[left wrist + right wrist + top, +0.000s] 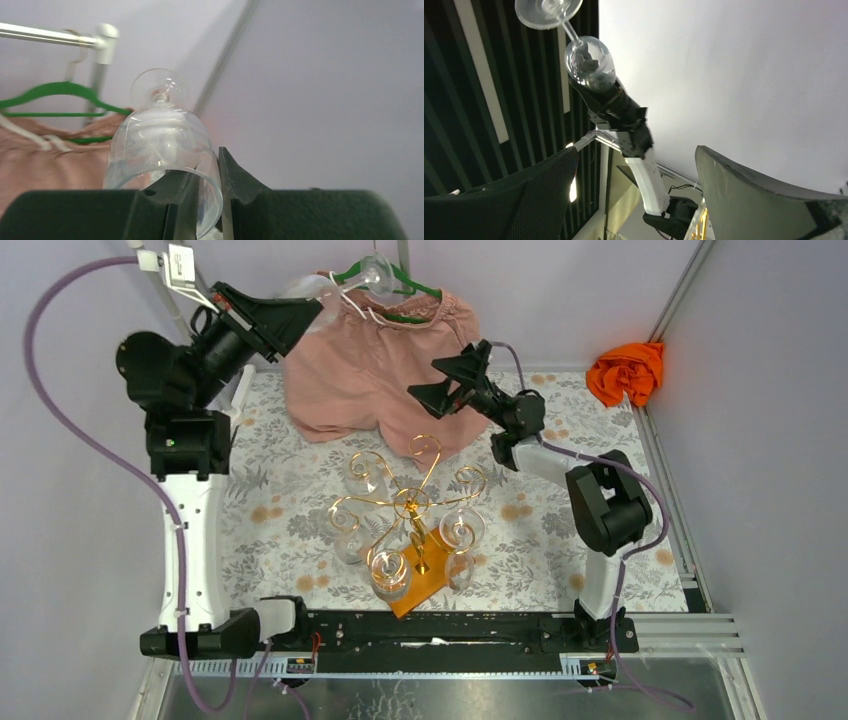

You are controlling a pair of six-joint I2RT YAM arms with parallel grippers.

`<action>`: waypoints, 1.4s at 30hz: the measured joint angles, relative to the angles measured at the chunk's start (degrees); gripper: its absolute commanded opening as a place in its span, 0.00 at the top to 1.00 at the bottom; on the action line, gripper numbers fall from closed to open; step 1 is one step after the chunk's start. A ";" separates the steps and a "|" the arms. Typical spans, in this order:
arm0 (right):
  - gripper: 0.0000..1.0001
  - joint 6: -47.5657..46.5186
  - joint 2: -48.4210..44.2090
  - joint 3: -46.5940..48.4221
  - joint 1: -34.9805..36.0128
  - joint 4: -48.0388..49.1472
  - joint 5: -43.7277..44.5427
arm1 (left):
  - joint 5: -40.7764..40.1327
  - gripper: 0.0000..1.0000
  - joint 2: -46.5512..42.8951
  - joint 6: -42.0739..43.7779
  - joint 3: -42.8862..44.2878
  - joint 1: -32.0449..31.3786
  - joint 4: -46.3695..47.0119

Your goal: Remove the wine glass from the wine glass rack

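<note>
My left gripper (312, 308) is raised high at the back left and is shut on a clear wine glass (335, 282), with the glass's foot pointing away. In the left wrist view one finger is inside the bowl and one outside, pinching the wall of the wine glass (160, 135) at the gripper (207, 200). The gold wine glass rack (412, 502) stands mid-table on its orange-brown base (428, 585), with several glasses hanging on it. My right gripper (425, 392) is open and empty, raised behind the rack. The right wrist view shows the held glass (589, 57) beyond the open right gripper (636, 200).
Pink shorts (360, 375) hang on a green hanger (405, 282) at the back, right beside the held glass. An orange cloth (627, 370) lies at the back right corner. Walls close the left, back and right sides.
</note>
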 measured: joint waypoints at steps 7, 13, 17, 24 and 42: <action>0.05 -1.99 -7.89 -8.63 -8.44 -3.21 -6.16 | -16.11 1.00 9.22 18.64 26.88 0.07 -38.03; 0.04 -14.40 -19.02 -7.80 -13.16 -20.09 -12.00 | -35.06 1.00 16.04 25.62 32.09 0.11 -60.06; 0.03 -28.83 -24.37 -1.25 -13.75 -40.92 -14.16 | -43.06 1.00 19.65 27.50 26.32 0.35 -67.43; 0.03 -45.62 -28.61 5.35 -14.51 -65.07 -14.32 | -45.31 1.00 24.87 29.16 16.55 0.46 -72.19; 0.04 -51.69 -27.85 5.42 -15.82 -75.60 -14.34 | -37.62 1.00 37.03 29.40 7.19 0.46 -66.99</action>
